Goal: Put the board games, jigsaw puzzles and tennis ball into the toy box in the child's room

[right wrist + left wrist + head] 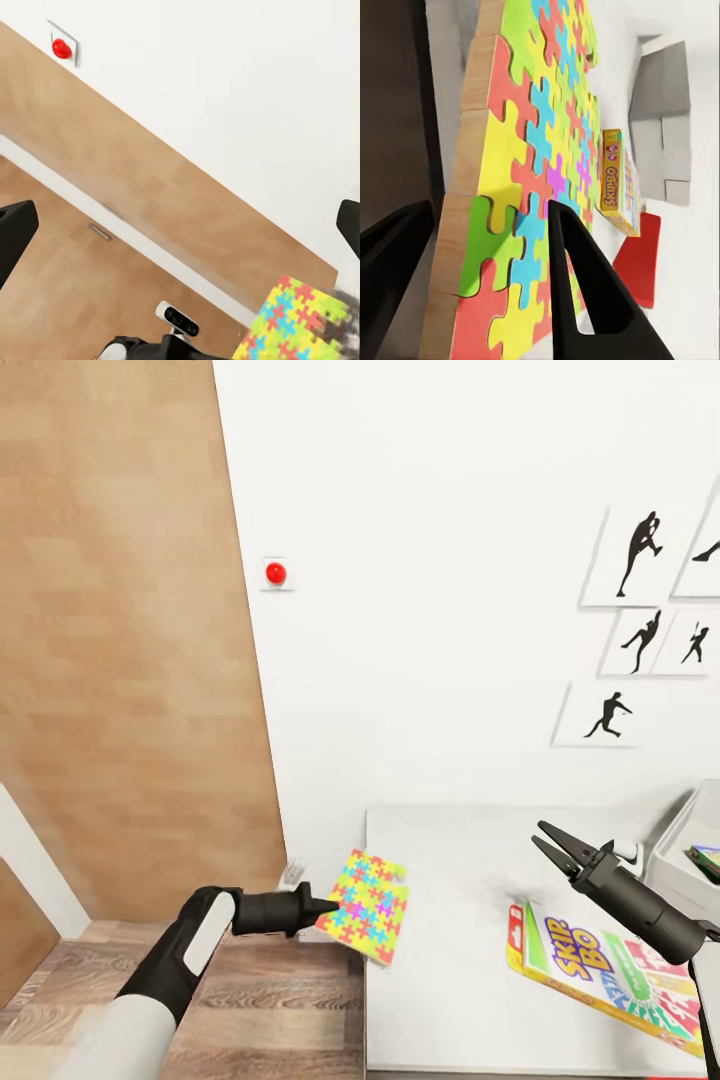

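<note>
Colourful puzzle: the jigsaw puzzle was a flat wooden board with bright pieces in yellow, green, blue, red and pink. It was tilted and lifted at the left edge of the desk.
Left pincer: the left pincer was pinching the jigsaw puzzle by its edge. In the left wrist view one dark finger lay across the coloured face and the other was on the back side.
Right pincer: the right pincer hung in the air above the desk with its two fingers spread apart and nothing between them. It pointed to the far left.
Skip-Bo box: the board game printed "SKIP-BO" lay flat on the desk, to the near right, just under the right arm. It was well apart from the puzzle.
Toy box: the grey toy box stood at the right edge of the desk. Something colourful lay inside it, but too little showed to tell what.
Wall: the white wall had a red button on a small plate, and black-and-white pictures of players to the right.
Door: a wooden door stood to the left, with wooden floor below the left arm.
</note>
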